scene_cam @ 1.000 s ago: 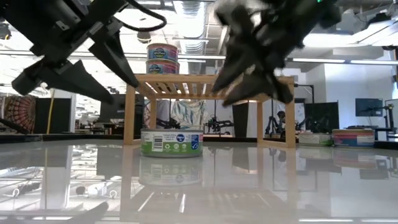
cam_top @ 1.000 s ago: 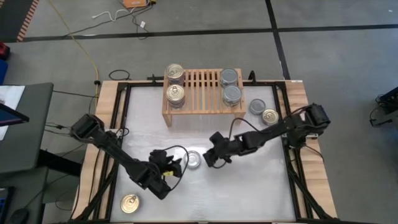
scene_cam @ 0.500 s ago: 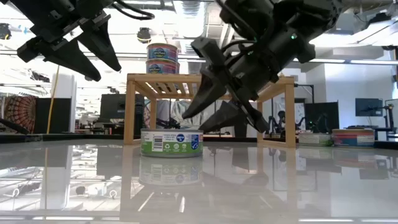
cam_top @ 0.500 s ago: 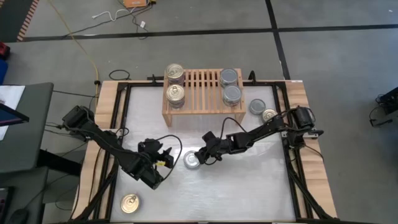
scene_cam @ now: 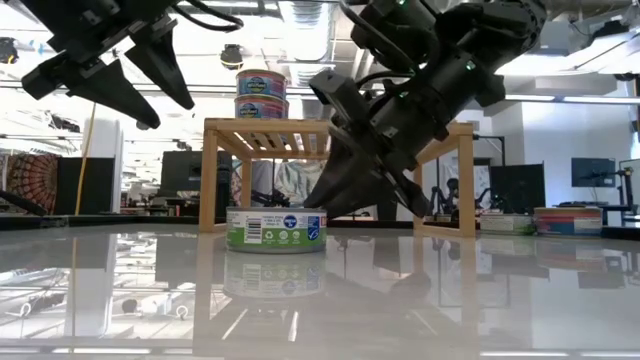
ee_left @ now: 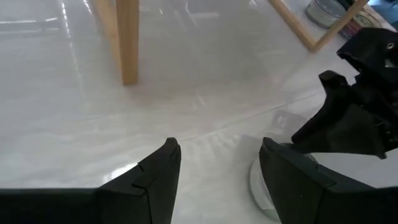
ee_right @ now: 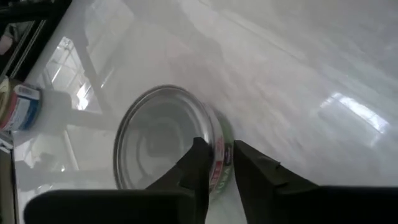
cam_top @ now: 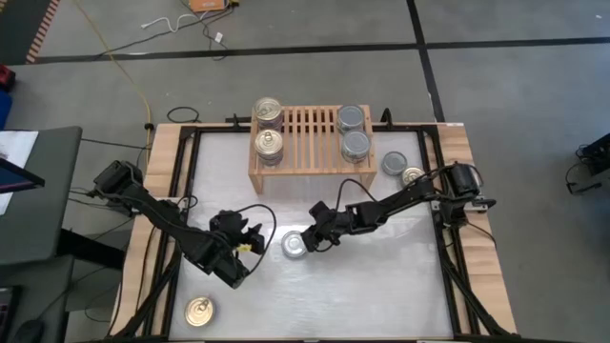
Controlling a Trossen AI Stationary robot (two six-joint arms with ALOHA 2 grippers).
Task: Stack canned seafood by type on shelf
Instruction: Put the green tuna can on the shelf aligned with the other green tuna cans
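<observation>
Centrally on the white table [cam_top: 381, 286], a silver-topped can [cam_top: 294, 246] stands alone. Right gripper [cam_top: 311, 240] sits low beside it — fingers nearly together at the can's rim, though a firm hold cannot be told. Left gripper [cam_top: 250, 240] hovers nearby, fingers parted, holding nothing. Behind, the wooden shelf [cam_top: 310, 143] carries two gold-topped cans [cam_top: 269, 127] at one end and two silver-topped cans [cam_top: 354, 131] at the other — a lone gold can [cam_top: 198, 311] lies near the front corner.
</observation>
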